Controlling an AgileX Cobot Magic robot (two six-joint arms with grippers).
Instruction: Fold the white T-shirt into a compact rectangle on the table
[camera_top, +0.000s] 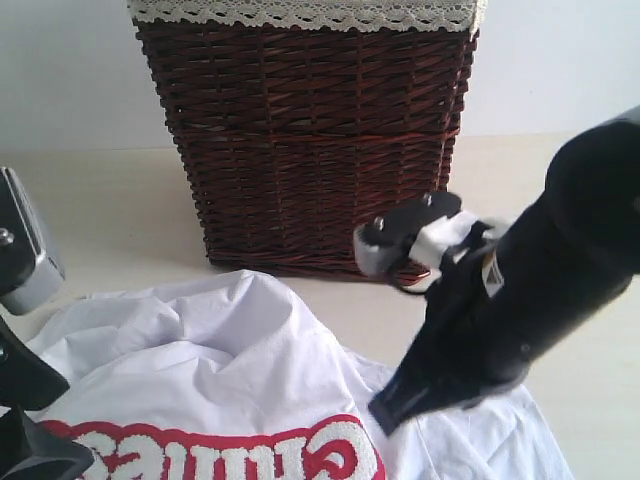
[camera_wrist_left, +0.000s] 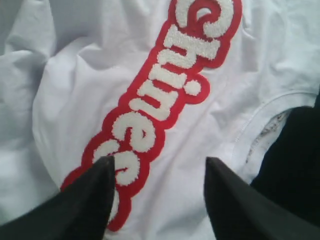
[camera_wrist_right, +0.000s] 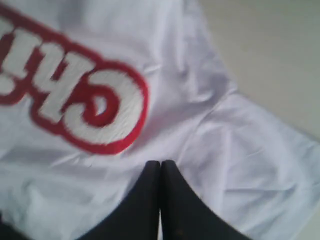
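Here the white T-shirt (camera_top: 230, 350) lies rumpled on the counter (camera_top: 100, 200) before the basket (camera_top: 310, 140). The released left end effector (camera_wrist_left: 160, 162) straddles one end of its red band (camera_wrist_left: 165, 95), and the clenched right end effector (camera_wrist_right: 160, 166) hangs just beside the other end.

The exterior camera sits low and close, facing the dark brown woven wicker basket (camera_top: 310, 150) across the pale beige smooth table (camera_top: 110, 200), while both wrist cameras look steeply down, nearer still, on the white cotton T-shirt (camera_top: 230, 370) lying in front of that basket (all three views share the big fluffy letter C (camera_top: 345, 437) on its red band).
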